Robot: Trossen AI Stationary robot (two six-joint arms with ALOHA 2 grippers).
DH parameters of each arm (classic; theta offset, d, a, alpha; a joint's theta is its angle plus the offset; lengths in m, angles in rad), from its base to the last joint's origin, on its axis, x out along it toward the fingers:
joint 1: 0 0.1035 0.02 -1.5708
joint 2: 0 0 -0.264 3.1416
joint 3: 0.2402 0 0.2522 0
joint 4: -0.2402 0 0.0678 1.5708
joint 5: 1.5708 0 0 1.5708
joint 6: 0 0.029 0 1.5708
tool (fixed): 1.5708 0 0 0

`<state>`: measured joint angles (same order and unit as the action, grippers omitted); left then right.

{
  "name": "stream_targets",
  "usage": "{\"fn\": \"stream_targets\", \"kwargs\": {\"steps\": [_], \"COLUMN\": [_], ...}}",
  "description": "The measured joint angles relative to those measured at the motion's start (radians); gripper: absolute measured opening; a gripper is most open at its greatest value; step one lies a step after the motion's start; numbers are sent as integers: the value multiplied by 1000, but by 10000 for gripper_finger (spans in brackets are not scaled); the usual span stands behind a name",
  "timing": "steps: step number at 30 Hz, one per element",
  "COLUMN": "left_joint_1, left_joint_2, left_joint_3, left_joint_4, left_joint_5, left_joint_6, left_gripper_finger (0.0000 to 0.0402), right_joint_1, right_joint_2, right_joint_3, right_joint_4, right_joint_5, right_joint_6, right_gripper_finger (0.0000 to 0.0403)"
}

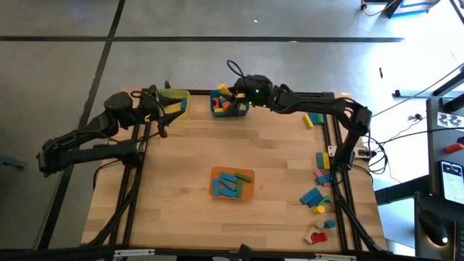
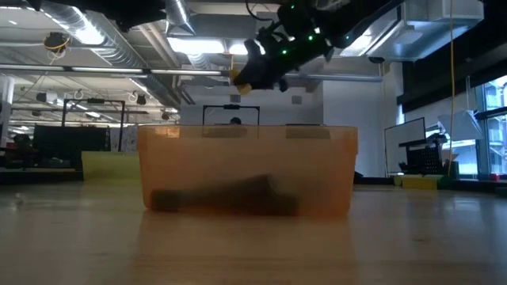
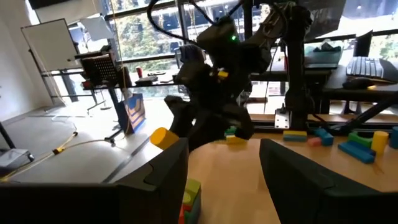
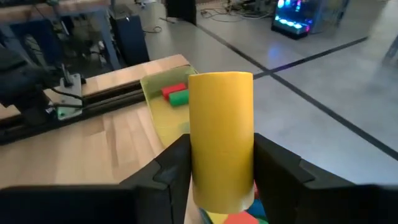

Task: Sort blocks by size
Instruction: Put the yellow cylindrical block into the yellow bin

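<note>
No text, label, brand, number or sign reading legibly anywhere in these views.
</note>
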<state>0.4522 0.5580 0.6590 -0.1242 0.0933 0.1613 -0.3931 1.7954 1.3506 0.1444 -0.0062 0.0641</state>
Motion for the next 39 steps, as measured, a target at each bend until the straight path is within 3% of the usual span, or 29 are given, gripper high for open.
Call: {"fn": "stream_targets", "kwargs": {"steps": [5,24,39], "left_joint_1": [0,0,0], "left_joint_2": [4,8,8], "left_joint_3": [0,0,0], "left_joint_4": [6,3,3], "left_joint_5": [0,0,0], "left_joint_6": [3,3,3], "left_gripper_finger": [182,182,182], "right_joint_1": [0,9,52], "right_joint_2": [59,293,511], "right_joint_3": [8,247,516], "right_joint_4": [112,114,115], "right_joint_5": [-40,-84,-92], "right_joint_6": [18,57,94], "right_gripper_finger": [150,151,152]}}
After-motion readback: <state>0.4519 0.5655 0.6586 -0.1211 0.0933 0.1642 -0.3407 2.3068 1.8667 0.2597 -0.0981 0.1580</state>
